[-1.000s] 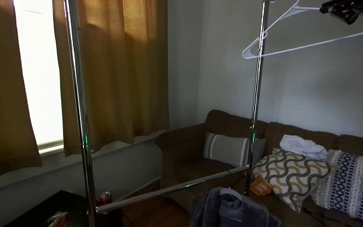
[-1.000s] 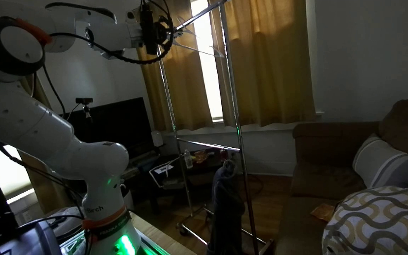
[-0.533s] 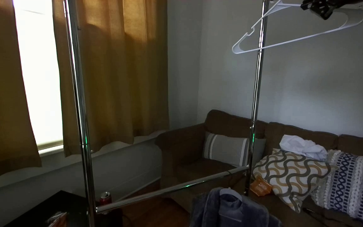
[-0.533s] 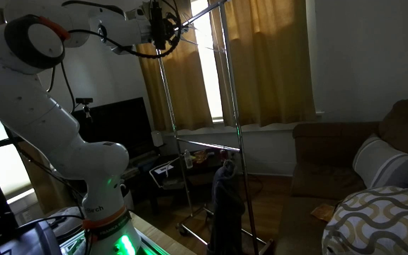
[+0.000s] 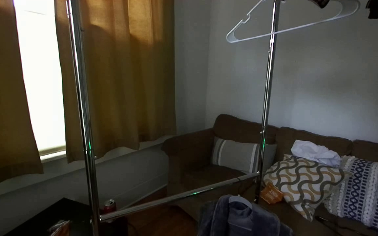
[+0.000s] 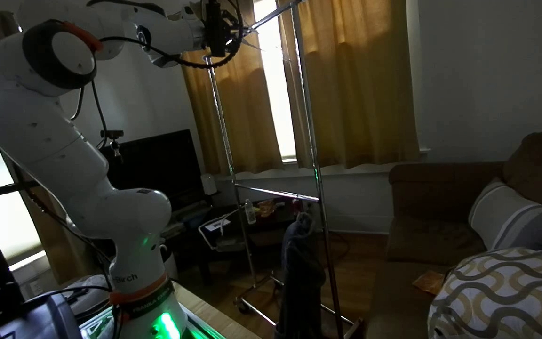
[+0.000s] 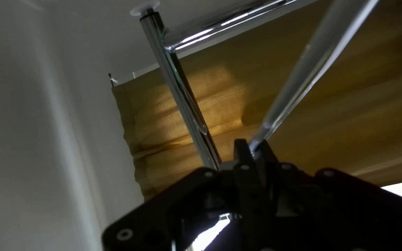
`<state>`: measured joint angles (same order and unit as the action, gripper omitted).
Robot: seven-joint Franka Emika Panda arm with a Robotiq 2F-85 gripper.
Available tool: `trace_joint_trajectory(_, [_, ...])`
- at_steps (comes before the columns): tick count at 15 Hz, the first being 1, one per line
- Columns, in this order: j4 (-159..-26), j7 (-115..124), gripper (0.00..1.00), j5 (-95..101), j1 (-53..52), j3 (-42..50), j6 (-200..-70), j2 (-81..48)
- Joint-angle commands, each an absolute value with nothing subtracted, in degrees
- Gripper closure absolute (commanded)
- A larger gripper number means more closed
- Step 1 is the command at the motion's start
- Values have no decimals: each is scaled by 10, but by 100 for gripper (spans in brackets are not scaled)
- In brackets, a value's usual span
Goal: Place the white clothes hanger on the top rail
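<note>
The white clothes hanger (image 5: 302, 27) is in the air at the upper right of an exterior view, its bottom bar crossing a rack post. Its hook is cut off by the top edge there. In the wrist view a pale bar of the hanger (image 7: 291, 94) runs into the jaws. My gripper (image 7: 254, 148) is shut on it. In an exterior view the gripper (image 6: 246, 33) is beside the chrome top rail (image 6: 275, 14), with the hanger faint and partly hidden behind it. The top rail also shows in the wrist view (image 7: 222, 29), above the fingertips and apart from them.
Chrome rack posts (image 5: 267, 98) (image 6: 306, 103) (image 7: 187, 101) stand close to the hanger and gripper. A lower crossbar (image 5: 189, 192) joins them. A dark robe (image 5: 241, 218) hangs low by the rack. A brown sofa (image 5: 192, 154), curtains (image 6: 360, 94) and a dark monitor (image 6: 158, 160) stand around.
The gripper and hanger have moved up and left in an exterior view; elsewhere the arm has moved up and right, closer along the top rail. The hanger has stayed in the jaws.
</note>
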<state>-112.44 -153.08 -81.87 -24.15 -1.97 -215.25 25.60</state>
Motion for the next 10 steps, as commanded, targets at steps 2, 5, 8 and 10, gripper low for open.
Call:
trace_joint_trajectory(2, [-1104, -1489, 98, -773, -240, -16, -2149, 248])
trace_joint_trajectory(5, [-1087, -1477, 98, -781, -236, -12, -2160, 229])
trace_joint_trajectory(8, [-1063, -1475, 98, -804, -232, -1, -2159, 201])
trace_joint_trajectory(10, [-1048, -1468, 98, -807, -232, 6, -2156, 182])
